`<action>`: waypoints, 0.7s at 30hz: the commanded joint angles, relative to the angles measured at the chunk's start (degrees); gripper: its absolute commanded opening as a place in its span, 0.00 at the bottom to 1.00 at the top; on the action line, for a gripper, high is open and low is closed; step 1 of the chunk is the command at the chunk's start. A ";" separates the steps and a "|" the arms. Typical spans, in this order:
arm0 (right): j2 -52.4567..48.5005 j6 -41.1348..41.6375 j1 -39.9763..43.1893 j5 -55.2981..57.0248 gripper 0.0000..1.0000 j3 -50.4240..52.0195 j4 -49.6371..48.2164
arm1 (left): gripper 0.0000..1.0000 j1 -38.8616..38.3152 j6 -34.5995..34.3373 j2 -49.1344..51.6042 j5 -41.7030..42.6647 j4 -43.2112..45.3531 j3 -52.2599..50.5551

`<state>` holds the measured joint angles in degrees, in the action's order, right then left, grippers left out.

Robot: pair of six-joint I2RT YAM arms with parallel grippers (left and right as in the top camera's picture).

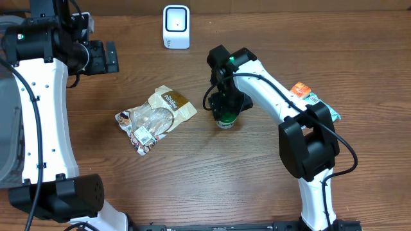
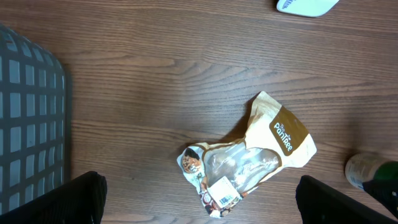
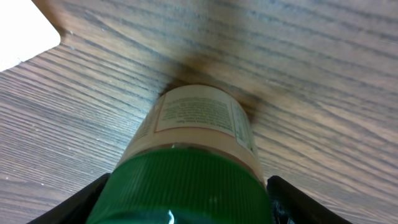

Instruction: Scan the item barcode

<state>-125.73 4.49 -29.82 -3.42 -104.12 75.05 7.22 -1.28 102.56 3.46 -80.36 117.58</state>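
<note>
Bottle [image 1: 225, 120] stands upright at the overhead view's centre, directly under the right gripper [image 1: 226, 104]. Its part-open jaws flank the cap [image 3: 180, 180], contact unclear. The left gripper [image 1: 103, 56], upper left, gapes empty.

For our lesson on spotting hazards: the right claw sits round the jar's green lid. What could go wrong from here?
1. The right claw flanks only the lid; an off-centre squeeze might tip the upright jar or let it slip when lifted.
2. No barcode shows on the jar's visible side, so it may reach the scanner turned the wrong way.
</note>
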 commanded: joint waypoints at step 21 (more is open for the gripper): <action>1.53 0.20 0.07 0.31 0.80 -5.40 4.28 | 1.00 -0.11 0.92 0.44 0.44 0.02 -0.11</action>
<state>-125.73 4.49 -29.87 -3.42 -107.83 79.61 7.22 -1.28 102.56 3.46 -80.38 117.58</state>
